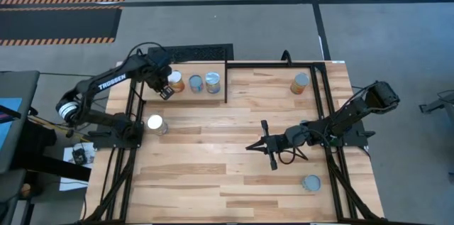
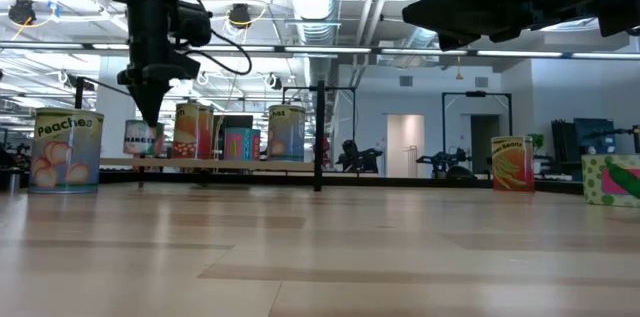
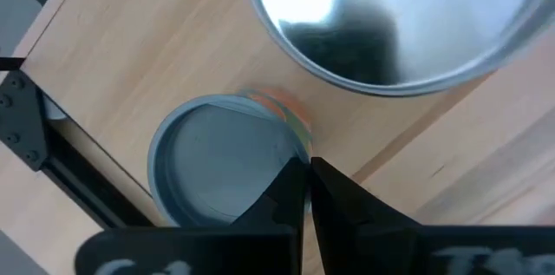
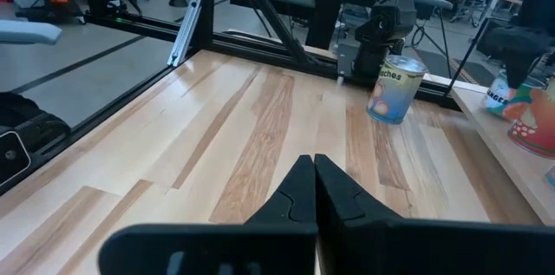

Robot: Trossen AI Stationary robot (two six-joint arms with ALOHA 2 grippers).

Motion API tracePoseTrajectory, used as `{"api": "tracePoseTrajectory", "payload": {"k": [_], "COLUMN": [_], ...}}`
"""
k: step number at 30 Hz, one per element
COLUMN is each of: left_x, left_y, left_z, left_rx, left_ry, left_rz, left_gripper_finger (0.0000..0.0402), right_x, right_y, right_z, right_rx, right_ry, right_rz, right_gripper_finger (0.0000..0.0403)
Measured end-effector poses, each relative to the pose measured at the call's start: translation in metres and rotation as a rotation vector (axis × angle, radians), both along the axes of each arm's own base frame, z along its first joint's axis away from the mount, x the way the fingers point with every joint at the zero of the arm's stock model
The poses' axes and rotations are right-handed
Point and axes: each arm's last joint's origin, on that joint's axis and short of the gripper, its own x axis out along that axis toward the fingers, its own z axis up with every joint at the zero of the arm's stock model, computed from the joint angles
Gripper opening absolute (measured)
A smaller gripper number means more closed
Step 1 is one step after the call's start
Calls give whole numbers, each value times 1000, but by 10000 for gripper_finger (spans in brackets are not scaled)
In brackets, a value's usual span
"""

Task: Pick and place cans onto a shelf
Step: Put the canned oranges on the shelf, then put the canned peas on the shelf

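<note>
The shelf (image 1: 186, 91) is a small light board in a black rod frame at the table's far left. Four cans stand on it: one orange (image 1: 175, 81), two bluish (image 1: 196, 83) (image 1: 212, 81) and a mangoes can at my left gripper. My left gripper (image 1: 167, 91) is shut and points down over the shelf's left part. In the left wrist view its tips (image 3: 308, 180) stand at the rim of a grey-lidded can (image 3: 217, 166), beside a larger silver lid (image 3: 390, 15). My right gripper (image 1: 266, 145) is shut and empty over the table's middle. My left gripper comes from above with its fingers (image 3: 290, 184) shut, at the rim (image 3: 290, 140) of the grey-lidded can, which stands upright on the shelf. I cannot tell whether the fingers touch the can.
A peaches can (image 1: 157, 124) (image 2: 67, 150) stands on the table near the left arm's base. Another can (image 1: 301, 83) stands at the far right, and one (image 1: 311, 182) at the near right. Black frame rods (image 1: 225, 83) rise around the shelf. Bare planks (image 1: 213, 168) lie in the near middle.
</note>
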Motion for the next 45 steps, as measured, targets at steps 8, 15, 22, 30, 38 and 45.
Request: {"api": "tracePoseTrajectory", "payload": {"k": [8,15,22,30,38,45], "left_x": [-5,-6,-6,-6,-8,-13], "left_y": [4,6,6,6,4,-2], "left_z": [0,0,0,0,1,31], "left_rx": [6,-4,0,1,-11,53], "left_ry": [5,-12,-17,-20,1,-40], "left_rz": [39,46,57,62,31,20], "left_gripper_finger": [0,0,11,31,31,13], "right_x": [0,0,0,0,0,0], "right_y": [0,0,0,0,0,0], "right_z": [0,0,0,0,0,0], "right_rx": [-1,-1,-1,-2,-1,-2], "right_ry": [2,3,3,4,3,4], "right_rz": [0,0,0,0,0,0], "right_gripper_finger": [6,6,6,6,6,6]}}
